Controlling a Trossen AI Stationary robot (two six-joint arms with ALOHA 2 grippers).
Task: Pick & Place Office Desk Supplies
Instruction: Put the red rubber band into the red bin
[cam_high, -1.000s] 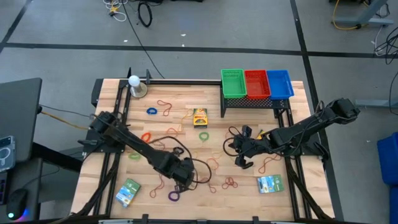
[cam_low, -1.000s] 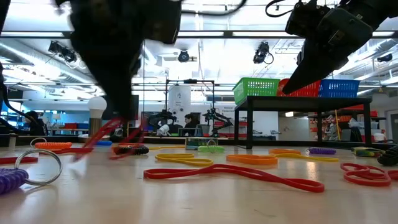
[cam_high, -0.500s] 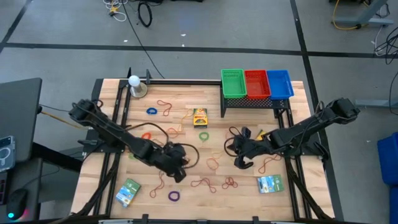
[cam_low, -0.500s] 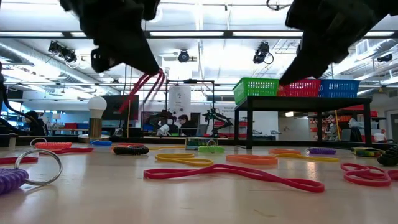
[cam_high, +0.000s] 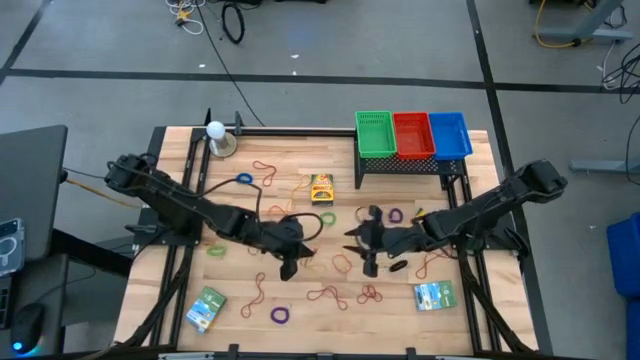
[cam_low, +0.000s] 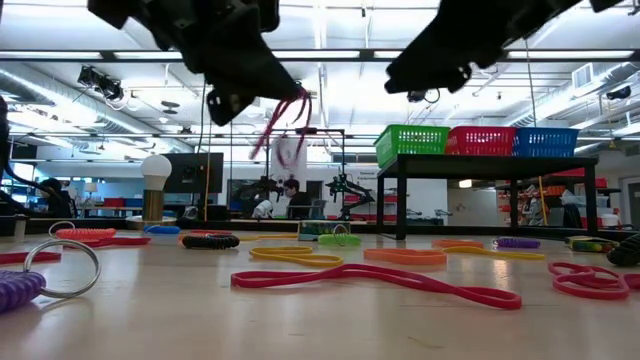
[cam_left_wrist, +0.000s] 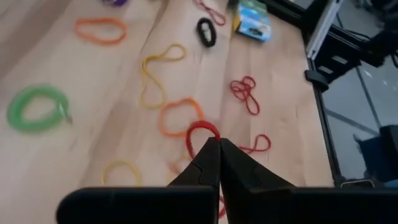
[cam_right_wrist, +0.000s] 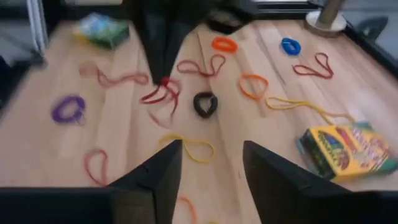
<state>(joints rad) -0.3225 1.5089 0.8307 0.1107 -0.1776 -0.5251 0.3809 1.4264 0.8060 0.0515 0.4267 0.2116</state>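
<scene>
My left gripper hangs over the middle of the table, shut on a red rubber band that dangles above the wood. My right gripper faces it from the table's right, raised and open with nothing between its fingers. Loose rubber-band loops and rings lie flat on the table: a black ring, an orange loop, a green ring, a purple ring. A yellow crayon box lies beyond them. One green-blue packet lies near left and another near right. My left gripper pinches the red rubber band between its two shut fingertips; a loop of the band shows just past them. The fingers slant down from the table's left. The band hangs slack below the fingertips, clear of the table.
Green, red and blue bins stand on a black rack at the far right. A white ball on a round metal base stands at the far left. A long red band lies near the front edge.
My left gripper has risen and tipped from pointing down to slanting forward, drawing the red rubber band up off the table until it hangs clear. My right gripper has gone toward the table's left, closer to the left gripper.
</scene>
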